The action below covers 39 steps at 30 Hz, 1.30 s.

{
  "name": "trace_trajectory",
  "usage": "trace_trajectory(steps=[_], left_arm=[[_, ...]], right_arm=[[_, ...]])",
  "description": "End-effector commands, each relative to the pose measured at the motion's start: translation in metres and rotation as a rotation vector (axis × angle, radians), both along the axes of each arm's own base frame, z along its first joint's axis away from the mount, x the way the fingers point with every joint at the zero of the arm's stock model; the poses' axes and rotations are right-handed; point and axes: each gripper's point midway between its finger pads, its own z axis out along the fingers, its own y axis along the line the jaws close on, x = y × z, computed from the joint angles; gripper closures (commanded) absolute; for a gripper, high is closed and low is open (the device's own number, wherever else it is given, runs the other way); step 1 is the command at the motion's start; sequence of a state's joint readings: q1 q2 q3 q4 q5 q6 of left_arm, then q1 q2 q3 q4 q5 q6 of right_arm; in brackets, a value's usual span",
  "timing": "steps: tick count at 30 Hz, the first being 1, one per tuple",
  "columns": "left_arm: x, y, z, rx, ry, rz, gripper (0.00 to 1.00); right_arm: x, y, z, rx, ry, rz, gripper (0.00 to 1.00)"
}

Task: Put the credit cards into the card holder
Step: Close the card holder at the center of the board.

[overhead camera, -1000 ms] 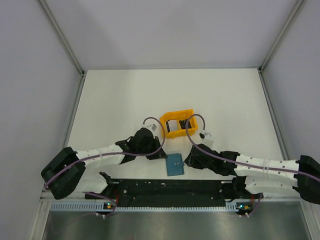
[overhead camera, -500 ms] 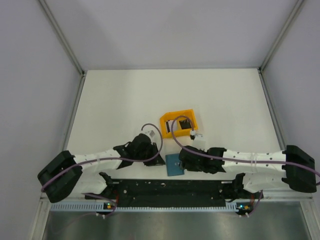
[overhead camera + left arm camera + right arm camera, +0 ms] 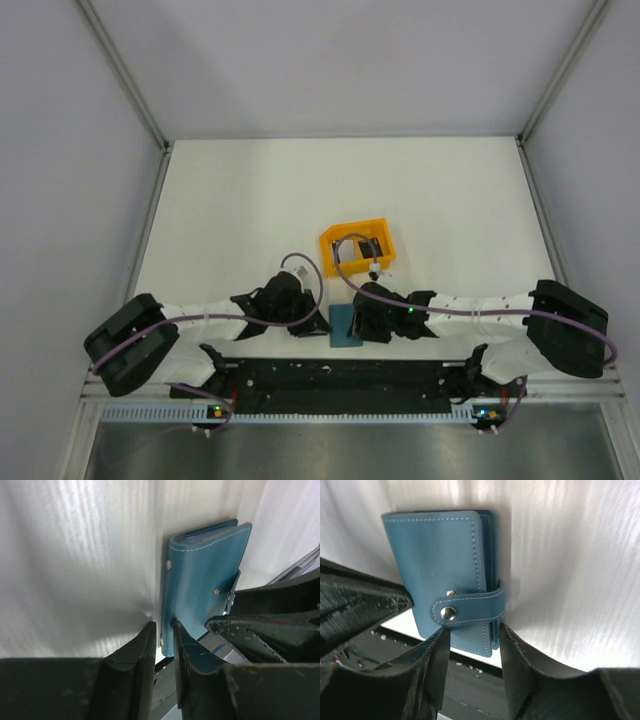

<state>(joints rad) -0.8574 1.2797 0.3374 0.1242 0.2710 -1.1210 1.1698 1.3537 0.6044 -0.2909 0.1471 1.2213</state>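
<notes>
Card holder point(image 3: 445, 565) buttoned shut at the low centre of the overhead view, nothing loaded so far.
Both arms crowd it at the bottom middle of the table point(image 3: 230, 200). The right gripper point(image 3: 475, 655) has its jaws about half parted over the strap point(image 3: 470, 611) end, with nothing in its hold that I can see. The left gripper point(image 3: 164, 645) shows just a thin slit at the holder's near corner, and I can't tell whether it's pinching that edge. With the strap snapped and no card showing in the holder, I'd say the job has barely begun: unsnap, fetch, slot in. Further up, just above centre, the orange tray point(image 3: 353, 229) holds the credit cards point(image 3: 370, 247), pale and dark shapes too small to count.
</notes>
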Motion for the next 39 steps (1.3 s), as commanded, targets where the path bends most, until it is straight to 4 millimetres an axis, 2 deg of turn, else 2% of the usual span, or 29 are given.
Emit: trace_trajectory(steps=[1,5,8,11,13,16,19,22,28,32,39], left_arm=[[0.02,-0.021,0.004,-0.04,-0.035,0.014,0.75],[0.044,-0.036,0.01,-0.042,-0.062,0.031,0.76],[0.062,-0.045,0.01,-0.037,-0.058,0.056,0.76],[0.075,-0.044,0.007,-0.041,-0.045,0.076,0.76],[0.075,-0.041,0.005,-0.046,-0.028,0.075,0.76],[0.072,-0.035,0.011,-0.05,-0.052,0.077,0.76],[0.074,-0.031,0.023,-0.041,-0.104,0.071,0.75],[0.078,-0.027,0.034,-0.015,-0.154,0.057,0.75],[0.084,-0.034,0.046,-0.017,-0.192,0.025,0.75],[0.086,-0.038,0.042,-0.022,-0.173,0.022,0.75],[0.082,-0.043,0.027,-0.03,-0.114,0.026,0.76]], right_arm=[[0.036,0.013,0.011,0.083,-0.05,-0.035,0.57],[0.064,0.007,0.013,0.074,-0.101,-0.039,0.57],[0.078,0.012,0.014,0.085,-0.1,-0.01,0.56],[0.088,0.017,0.017,0.09,-0.099,0.019,0.56],[0.09,0.012,0.023,0.061,-0.117,0.018,0.54],[0.095,-0.003,0.042,0.039,-0.185,0.02,0.51],[0.102,-0.016,0.071,-0.007,-0.26,0.03,0.48],[0.106,-0.023,0.084,-0.059,-0.284,0.025,0.48],[0.114,-0.017,0.082,-0.133,-0.273,0.034,0.5],[0.116,-0.015,0.079,-0.198,-0.27,0.023,0.53],[0.106,-0.006,0.066,-0.267,-0.248,0.043,0.57]])
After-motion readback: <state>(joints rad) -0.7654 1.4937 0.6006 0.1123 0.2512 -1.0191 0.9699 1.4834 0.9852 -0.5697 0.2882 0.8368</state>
